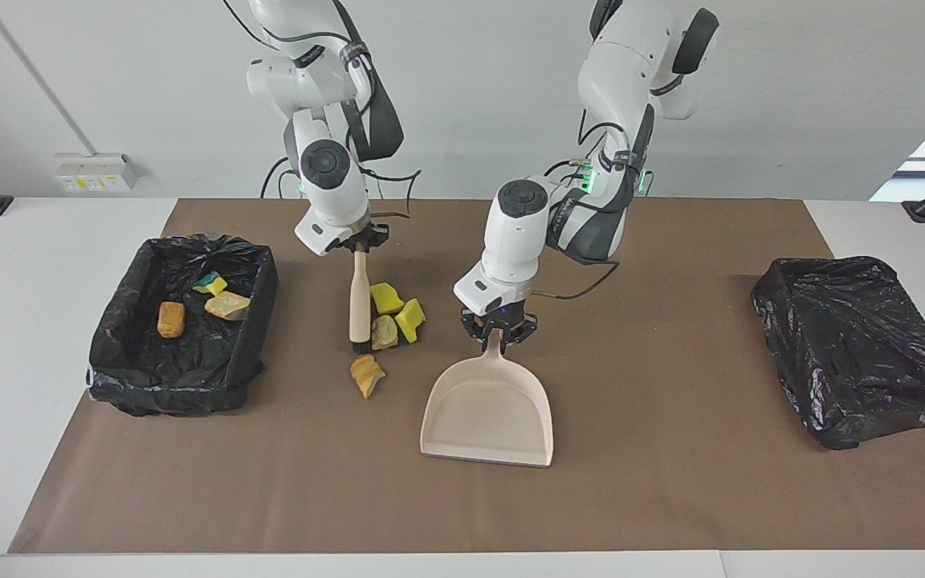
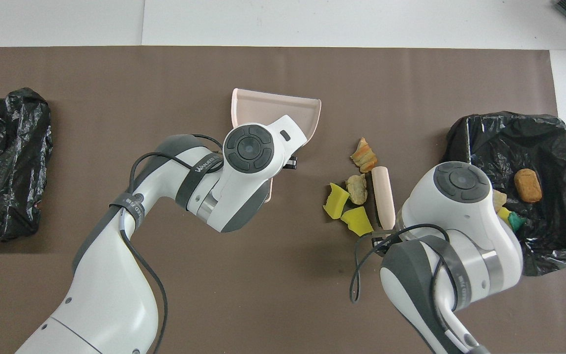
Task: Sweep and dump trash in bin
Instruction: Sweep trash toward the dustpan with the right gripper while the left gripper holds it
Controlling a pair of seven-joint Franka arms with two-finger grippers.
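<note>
The left gripper [image 1: 497,335] is pinched on the slim handle of the pale pink plastic dustpan [image 1: 488,411], whose pan lies flat on the brown paper mat [image 1: 671,498] with its open mouth turned away from the robots. The right gripper [image 1: 360,242] is pressed together on the end of the beige-handled brush [image 1: 359,301], which is held roughly level, reaching away from the robots, with its dark bristles down on the mat. Touching the brush on the side toward the dustpan sit 3 pieces of the trash: a yellow sponge chunk [image 1: 386,298], a second yellow sponge chunk [image 1: 410,319] and a tan bread-like lump [image 1: 384,331], bunched together. A 4th piece, an orange-brown bread-like lump [image 1: 367,375], lies apart from them, farther from the robots than the brush tip and not touching it. Bare mat lies between this cluster and the dustpan's rim. Toward the right arm's end of the table stands a black-bag-lined bin [image 1: 113,353] holding 3 more pieces: an orange-brown lump [image 1: 171,319], a tan lump [image 1: 227,305] and a green-backed yellow sponge piece [image 1: 209,282]. In the overhead view the right arm's wrist covers part of that bin's edge. Toward the left arm's end lies a crumpled black plastic bag [image 1: 860,345] over a second container, well apart from everything else.
</note>
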